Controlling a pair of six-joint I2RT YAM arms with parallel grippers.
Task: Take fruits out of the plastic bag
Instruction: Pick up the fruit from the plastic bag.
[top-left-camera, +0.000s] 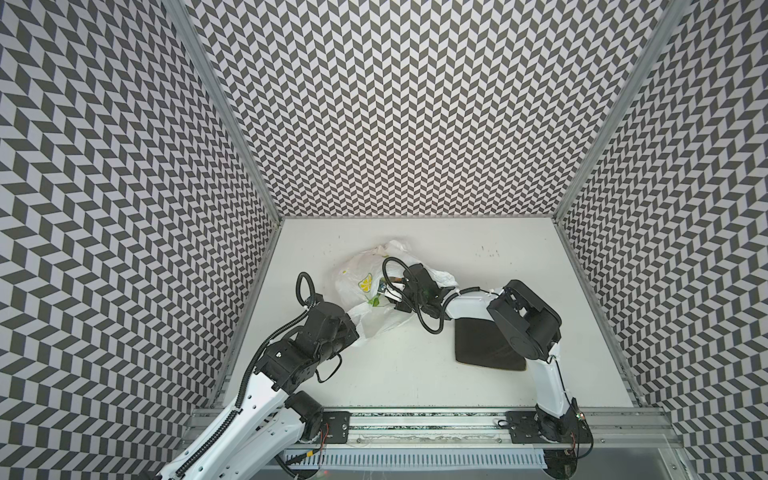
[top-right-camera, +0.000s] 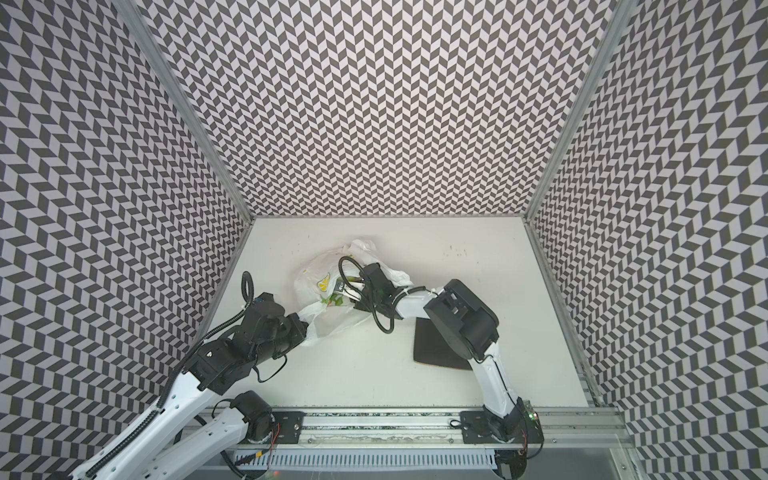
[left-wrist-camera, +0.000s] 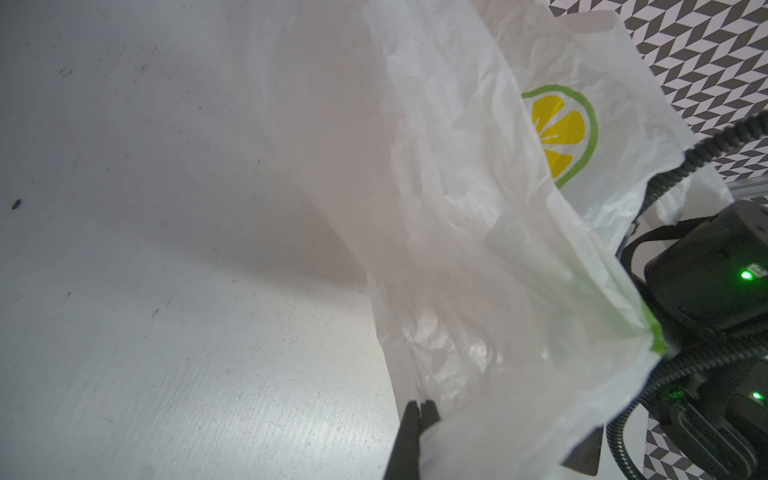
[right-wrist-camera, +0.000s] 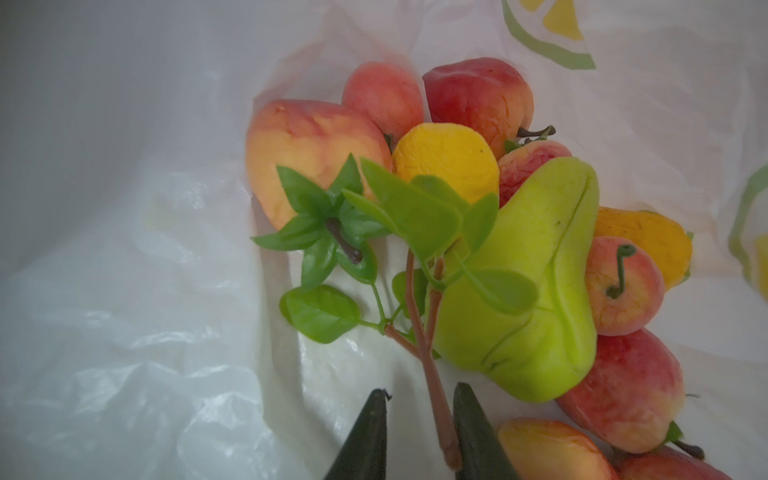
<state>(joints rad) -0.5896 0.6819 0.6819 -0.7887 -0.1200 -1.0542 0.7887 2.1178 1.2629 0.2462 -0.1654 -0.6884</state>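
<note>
The plastic bag (top-left-camera: 357, 278) (top-right-camera: 316, 274), white with lemon-slice prints, lies crumpled at the table's left-middle. My left gripper (left-wrist-camera: 422, 409) is shut on the bag's (left-wrist-camera: 457, 208) near edge and holds it up. My right gripper (right-wrist-camera: 420, 390) reaches into the bag mouth. It is open, with the reddish stem of the green leafy sprig (right-wrist-camera: 415, 216) between the fingers and lying against one of them. Behind the sprig the fruits sit in a heap: a green pear (right-wrist-camera: 540, 270), a yellow lemon (right-wrist-camera: 449, 162), a peach (right-wrist-camera: 307, 145) and several red-orange ones.
A dark square plate (top-left-camera: 473, 349) (top-right-camera: 432, 349) lies on the table to the right of the bag, partly under my right arm. Patterned walls close in the table on three sides. A metal rail runs along the front edge.
</note>
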